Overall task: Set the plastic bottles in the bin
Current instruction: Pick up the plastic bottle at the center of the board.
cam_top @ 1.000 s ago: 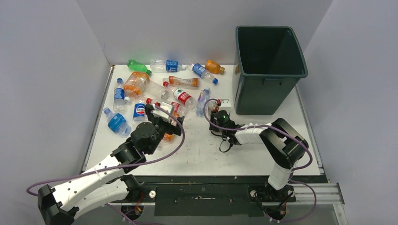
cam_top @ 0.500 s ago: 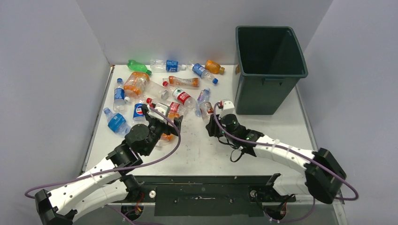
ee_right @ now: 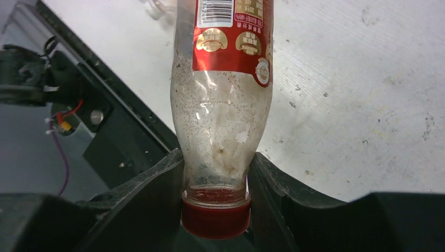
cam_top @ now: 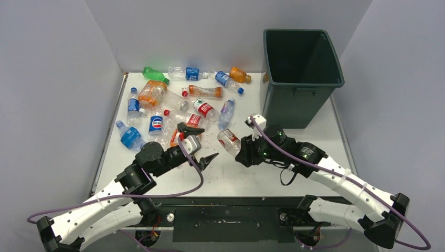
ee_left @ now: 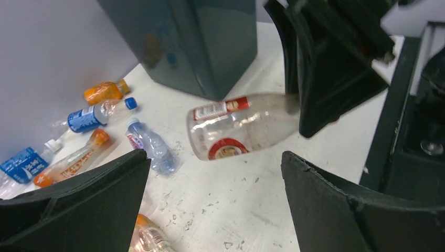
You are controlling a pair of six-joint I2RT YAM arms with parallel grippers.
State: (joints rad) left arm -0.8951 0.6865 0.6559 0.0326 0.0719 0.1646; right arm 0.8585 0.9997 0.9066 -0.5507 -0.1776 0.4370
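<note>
Right hand (ee_right: 215, 176) pinched on the neck of a clear, red-label, red-capped bottle (ee_right: 223, 94), body of it sticking out over the bench (cam_top: 231, 176), just in front of the bin (cam_top: 294, 107). Left hand (cam_top: 198, 143) spread wide and empty, close by, facing that bottle. Other bottles (cam_top: 157, 94) strewn lying across the far left of the bench, left of the bin.

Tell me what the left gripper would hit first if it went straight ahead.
Probably the red-labelled bottle in the right gripper, crossing the left gripper's path; the bin stands beyond.
</note>
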